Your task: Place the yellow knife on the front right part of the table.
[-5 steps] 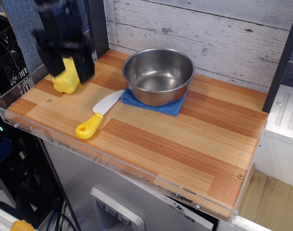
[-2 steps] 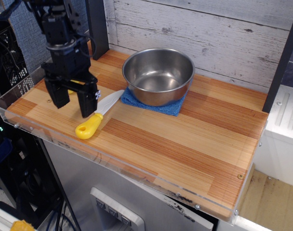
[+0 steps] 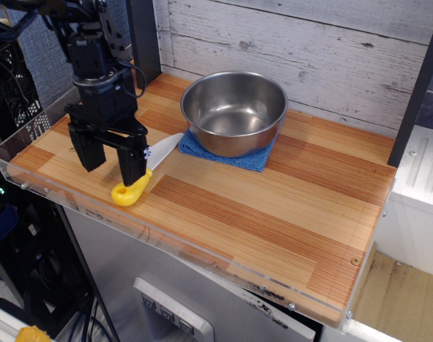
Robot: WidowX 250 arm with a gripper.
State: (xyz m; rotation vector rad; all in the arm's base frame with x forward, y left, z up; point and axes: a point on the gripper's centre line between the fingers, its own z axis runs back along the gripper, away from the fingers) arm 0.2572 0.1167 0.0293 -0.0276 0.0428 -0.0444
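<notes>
The yellow knife [image 3: 131, 191] lies at the front left of the table [image 3: 273, 214], its yellow handle toward the front edge and its white blade [image 3: 164, 149] pointing at the bowl. My gripper [image 3: 111, 161] is open and hangs low over the knife. Its right finger [image 3: 133, 164] stands in front of the upper part of the handle and hides it. Its left finger [image 3: 87, 149] is to the left of the knife. I cannot tell whether the fingers touch the knife or the wood.
A steel bowl [image 3: 234, 110] sits on a blue cloth [image 3: 253, 161] at the back middle. A clear acrylic rim [image 3: 202, 258] runs along the front edge. A dark post [image 3: 144, 39] stands at the back left, a white plank wall behind.
The gripper has come down from the back left corner toward the front and now stands over the knife's handle. The yellow object seen behind it earlier is now hidden. The knife has not moved.
</notes>
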